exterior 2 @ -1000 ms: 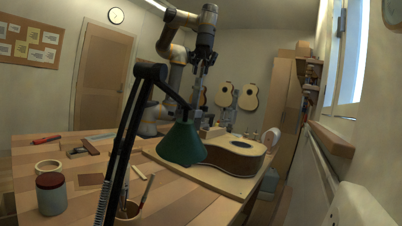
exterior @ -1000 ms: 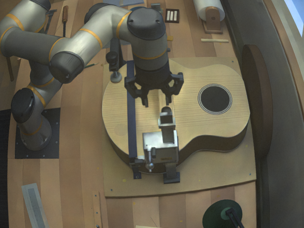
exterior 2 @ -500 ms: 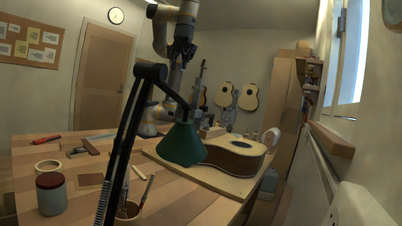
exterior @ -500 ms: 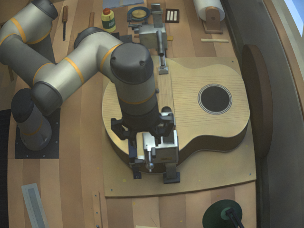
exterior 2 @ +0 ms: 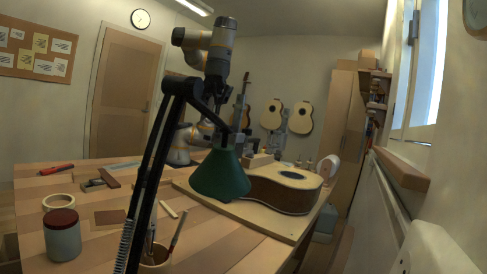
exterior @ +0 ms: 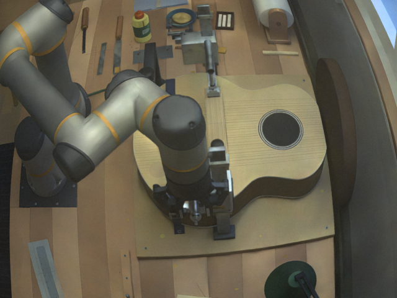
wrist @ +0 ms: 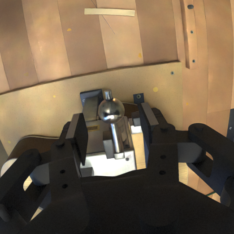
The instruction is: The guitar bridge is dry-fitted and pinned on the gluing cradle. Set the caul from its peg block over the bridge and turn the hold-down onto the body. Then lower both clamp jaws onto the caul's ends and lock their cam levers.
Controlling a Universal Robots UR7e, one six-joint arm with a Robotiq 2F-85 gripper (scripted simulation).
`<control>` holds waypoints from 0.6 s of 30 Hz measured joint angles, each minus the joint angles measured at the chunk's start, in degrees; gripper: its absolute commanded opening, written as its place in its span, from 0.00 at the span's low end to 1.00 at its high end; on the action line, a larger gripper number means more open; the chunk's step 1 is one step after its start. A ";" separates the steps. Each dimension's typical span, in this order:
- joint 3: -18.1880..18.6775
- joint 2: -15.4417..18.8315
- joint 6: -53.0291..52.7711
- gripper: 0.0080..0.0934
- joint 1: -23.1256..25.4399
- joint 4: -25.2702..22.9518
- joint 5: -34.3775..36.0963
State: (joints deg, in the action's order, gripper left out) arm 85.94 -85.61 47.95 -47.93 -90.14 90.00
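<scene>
On the gluing cradle board lies the guitar body (exterior: pixel 256 134), with the pale wooden caul (exterior: pixel 215 118) running across its top between two metal clamps. The near clamp (exterior: pixel 221 179) stands at the board's front edge, and its cam lever with a shiny ball knob (wrist: pixel 111 111) points out toward the front. My gripper (wrist: pixel 112 132) hangs open above that knob, one finger on each side, and holds nothing. The far clamp (exterior: pixel 210 69) has its jaw down on the caul's far end. The bridge is hidden under the caul.
A green desk lamp (exterior 2: pixel 219 173) on a black arm stands at the bench's near edge. At the far side of the bench are a glue bottle (exterior: pixel 141 27), chisels (exterior: pixel 84 29) and a paper roll (exterior: pixel 272 12). A ruler (exterior: pixel 45 266) lies near left.
</scene>
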 measured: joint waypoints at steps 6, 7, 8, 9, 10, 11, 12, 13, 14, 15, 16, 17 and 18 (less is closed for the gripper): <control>0.77 -0.02 0.01 0.49 -0.02 -0.95 0.00; 0.75 -0.03 0.01 0.49 -0.02 -0.96 0.00; 0.74 -0.04 0.01 0.49 -0.02 -0.97 0.00; 0.76 -0.05 0.01 0.49 -0.02 -0.99 0.00; 0.79 -0.05 0.01 0.49 -0.02 -1.01 0.00; 0.83 -0.05 0.01 0.49 -0.02 -1.04 0.00; 0.87 -0.04 0.01 0.49 -0.02 -1.07 0.00; 0.92 -0.04 0.01 0.49 -0.02 -1.12 0.00; 0.98 -0.04 0.01 0.49 -0.03 -1.18 0.00; 1.05 -0.03 0.01 0.49 -0.03 -1.24 0.00; 1.13 -0.03 0.01 0.49 -0.03 -1.32 0.00; 1.21 -0.03 0.01 0.49 -0.03 -1.40 0.00; 1.31 -0.03 0.01 0.49 -0.03 -1.50 0.00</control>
State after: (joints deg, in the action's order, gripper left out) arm 87.24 -85.63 47.96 -47.96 -91.64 90.00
